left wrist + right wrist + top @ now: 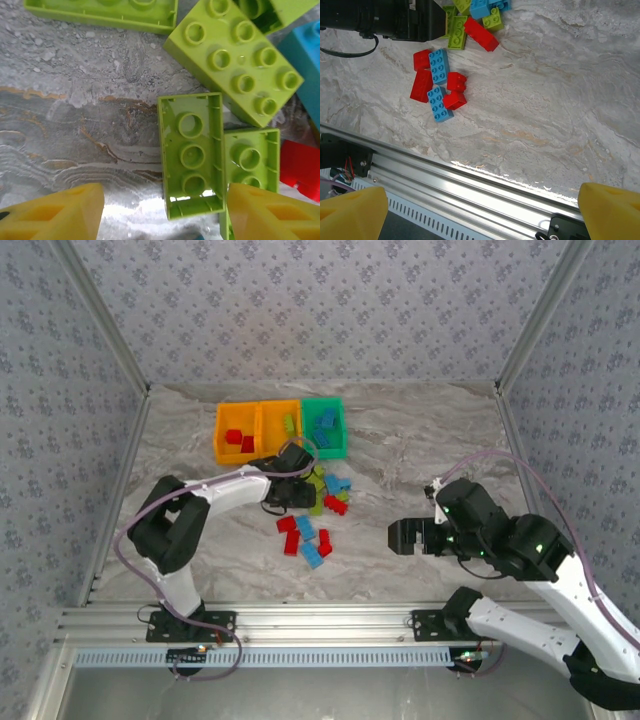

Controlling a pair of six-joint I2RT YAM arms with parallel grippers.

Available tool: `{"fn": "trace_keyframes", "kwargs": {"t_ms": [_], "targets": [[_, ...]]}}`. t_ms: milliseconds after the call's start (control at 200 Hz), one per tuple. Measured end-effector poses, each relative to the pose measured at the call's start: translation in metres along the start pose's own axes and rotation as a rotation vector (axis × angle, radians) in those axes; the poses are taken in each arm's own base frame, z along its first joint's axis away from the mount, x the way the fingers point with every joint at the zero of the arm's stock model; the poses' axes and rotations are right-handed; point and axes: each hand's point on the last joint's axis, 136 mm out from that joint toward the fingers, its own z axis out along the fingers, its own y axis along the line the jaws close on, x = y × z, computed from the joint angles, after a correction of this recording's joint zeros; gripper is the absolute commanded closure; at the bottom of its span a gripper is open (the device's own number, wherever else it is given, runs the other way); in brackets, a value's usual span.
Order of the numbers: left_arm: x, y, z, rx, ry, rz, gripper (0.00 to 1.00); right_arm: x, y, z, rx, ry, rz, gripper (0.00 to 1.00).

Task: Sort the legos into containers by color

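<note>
Around upturned lime lego (190, 155), left gripper (165, 202)

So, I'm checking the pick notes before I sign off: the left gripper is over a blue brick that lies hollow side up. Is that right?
Not blue. The left wrist view shows a lime green brick lying hollow side up under the left gripper.
</note>
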Motion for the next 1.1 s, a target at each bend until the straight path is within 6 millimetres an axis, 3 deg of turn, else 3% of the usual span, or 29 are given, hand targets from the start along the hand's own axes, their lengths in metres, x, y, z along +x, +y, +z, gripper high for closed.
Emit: {"fn": "trace_keyframes", "kwargs": {"t_ms": [140,315,500,600,834,1099], "targets": [[0.004,0.005,0.011,-0.017,0.024,-0.006,0.39,0.000,-0.001,0.000,0.004,-0.003,0.011,0.00],[0.001,0.013,0.011,-0.021,0.016,-0.034,0.43,-0.002,-0.002,0.000,0.011,-0.011,0.018,0.00],[0.007,0.045,-0.002,-0.061,-0.001,-0.074,0.41,-0.003,-0.001,0.002,0.016,-0.005,0.022,0.00],[0.004,0.041,-0.012,-0.034,-0.020,-0.064,0.31,-0.003,-0.001,0.005,0.024,0.006,0.022,0.00],[-0.007,0.022,-0.009,-0.009,-0.033,-0.042,0.30,-0.004,0.000,0.010,0.034,0.017,0.022,0.00],[0.000,0.037,0.008,-0.111,-0.006,-0.078,0.33,-0.004,0.000,0.009,0.030,0.012,0.022,0.00]]}}
